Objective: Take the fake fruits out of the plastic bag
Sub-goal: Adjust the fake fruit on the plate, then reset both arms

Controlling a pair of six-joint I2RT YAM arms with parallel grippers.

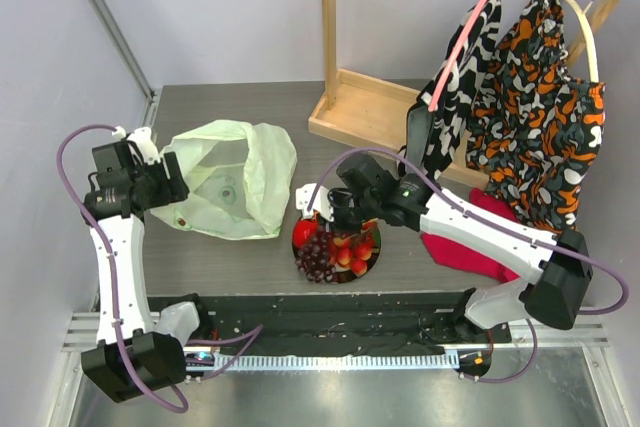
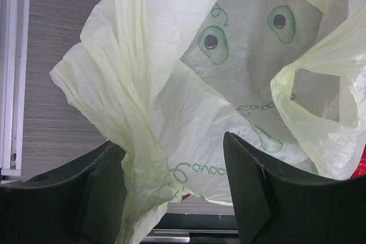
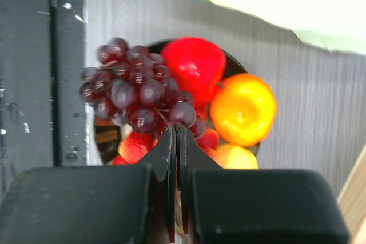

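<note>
A red apple [image 3: 194, 67] and an orange [image 3: 243, 107] are piled on the plate [image 3: 108, 141], lower centre, with the right gripper [image 3: 176, 131] pressed together over them, holding purple grapes. Further back, centre left, the green bag [image 1: 235, 177] gapes, left gripper [image 2: 171, 144] spread around its edge.

Plainly a robotics lab cell, given bare pale partition walls [image 1: 220, 17] in aluminium framing [image 1: 105, 12], a grey tabletop [image 1: 250, 107] with two cabled robot arms [image 1: 115, 247] bolted along a metal rail [image 1: 350, 359], and a wooden garment rack [image 1: 330, 27] on it.
</note>
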